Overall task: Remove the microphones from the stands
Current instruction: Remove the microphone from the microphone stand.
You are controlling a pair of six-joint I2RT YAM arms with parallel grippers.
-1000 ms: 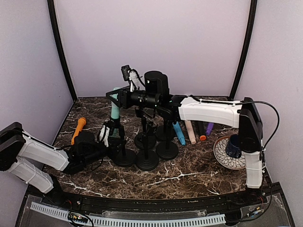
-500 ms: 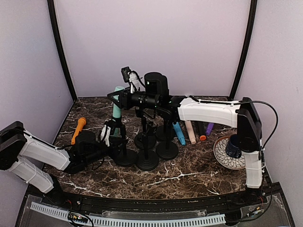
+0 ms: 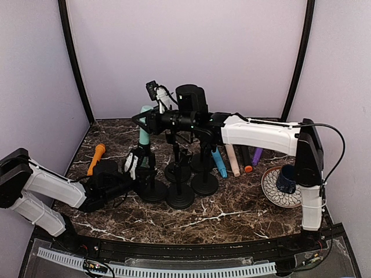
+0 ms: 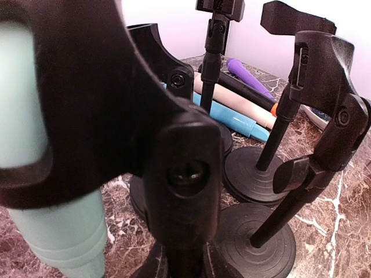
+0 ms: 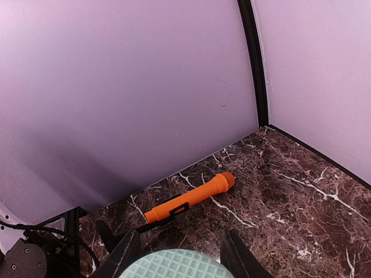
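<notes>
A teal microphone (image 3: 142, 132) stands upright in the clip of the leftmost black stand (image 3: 152, 192). My right gripper (image 3: 143, 118) reaches in from the right and is shut on its mesh head (image 5: 171, 266), a finger on each side. Low at the left, my left gripper (image 3: 134, 168) is shut on that stand's pole. In the left wrist view the stand's clip (image 4: 174, 174) fills the frame, with the teal microphone (image 4: 55, 231) still inside it at the left. The left gripper (image 4: 186, 258) itself is mostly hidden behind the pole.
Four more black stands (image 3: 181, 198) (image 3: 204, 184) (image 3: 174, 171) crowd just right of the held one. An orange microphone (image 3: 96, 157) lies at the left. Several microphones (image 3: 233, 161) lie behind the stands on the right. A plate (image 3: 272, 194) with a dark cup (image 3: 285, 178) sits far right.
My right gripper has risen and shifted slightly right, drawing the teal microphone upward in the clip. The left gripper has stayed on the stand.
</notes>
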